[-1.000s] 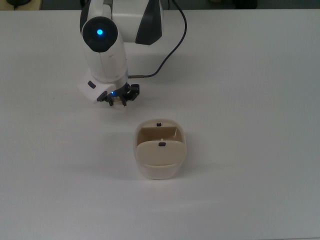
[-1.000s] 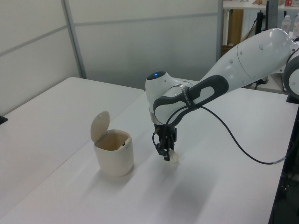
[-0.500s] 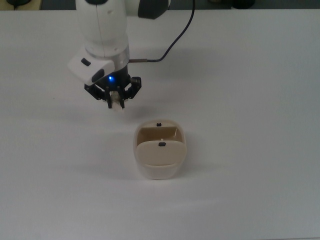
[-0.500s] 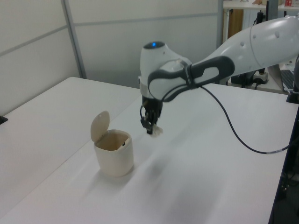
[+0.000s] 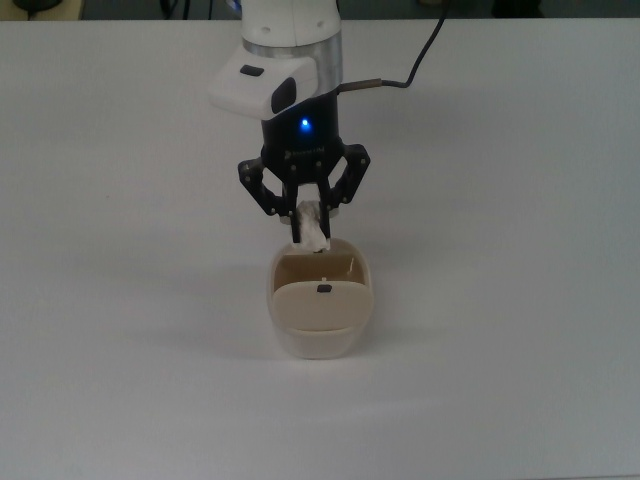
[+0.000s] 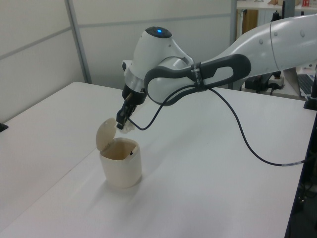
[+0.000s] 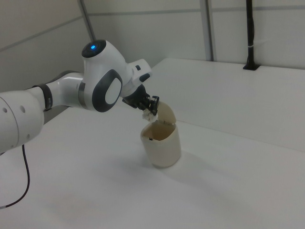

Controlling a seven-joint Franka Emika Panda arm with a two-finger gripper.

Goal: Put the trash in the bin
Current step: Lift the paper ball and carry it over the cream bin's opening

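Your pincer [image 5: 309, 222] is pinching the tissue wad [image 5: 312, 231], held in the air just above the far edge of the bin [image 5: 320, 335] opening in the top view; the flap lid [image 6: 105, 133] stands tipped open. Not yet released. Risk: the wad hangs over the rim, not clearly over the middle of the hole, so if you let go here it may clip the rim and roll onto the table [image 5: 520, 300]. Going lower could knock the lid or tip the light bin.
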